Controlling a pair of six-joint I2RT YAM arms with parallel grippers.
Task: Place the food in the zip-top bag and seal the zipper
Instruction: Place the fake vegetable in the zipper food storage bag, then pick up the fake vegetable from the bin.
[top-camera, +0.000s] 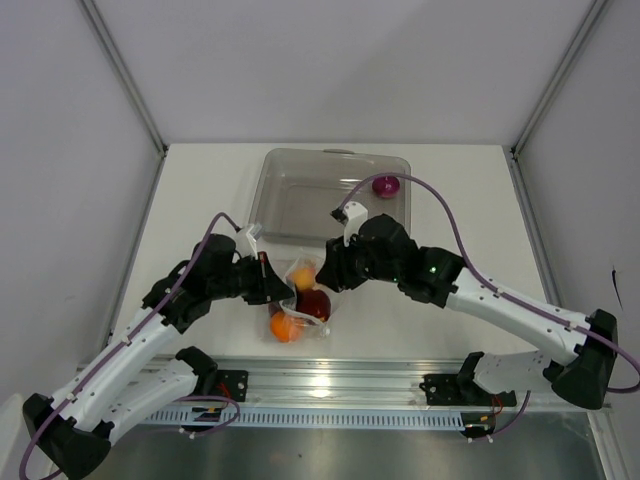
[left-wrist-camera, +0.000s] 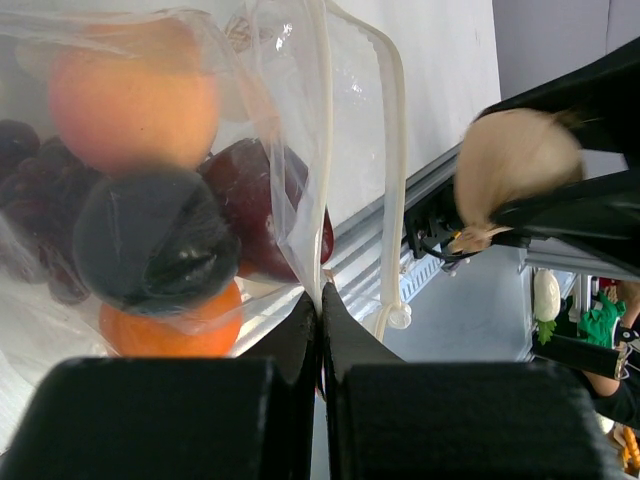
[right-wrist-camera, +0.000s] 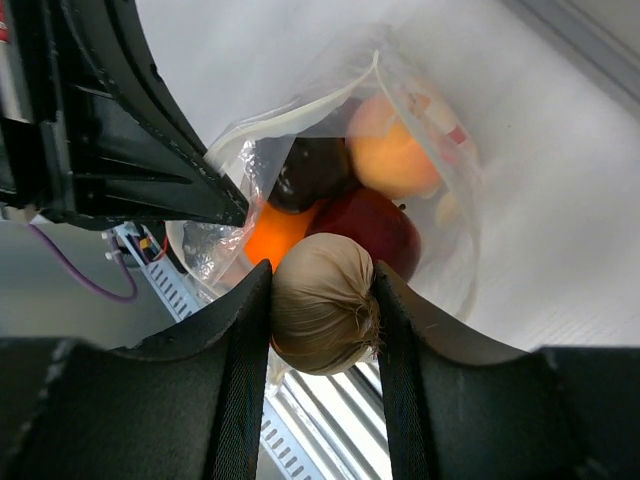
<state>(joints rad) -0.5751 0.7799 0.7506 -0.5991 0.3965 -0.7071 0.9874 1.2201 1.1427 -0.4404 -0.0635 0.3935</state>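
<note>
The clear zip-top bag (top-camera: 300, 300) lies near the table's front, holding an orange (left-wrist-camera: 165, 330), a peach (left-wrist-camera: 130, 95), a dark red fruit (left-wrist-camera: 250, 200), a blackish fruit (left-wrist-camera: 150, 240) and dark grapes (left-wrist-camera: 30, 180). My left gripper (left-wrist-camera: 321, 295) is shut on the bag's mouth edge, pinching the zipper strip (left-wrist-camera: 322, 150) and holding the mouth up. My right gripper (right-wrist-camera: 322, 290) is shut on the beige bulb (right-wrist-camera: 322, 300), held just above the open bag (right-wrist-camera: 400, 150). The purple onion-like ball (top-camera: 385, 186) sits in the tray.
The rigid translucent grey tray (top-camera: 300, 190) stands behind the bag. A metal rail (top-camera: 330, 385) runs along the table's front edge, close below the bag. White walls enclose the table on the left, right and back.
</note>
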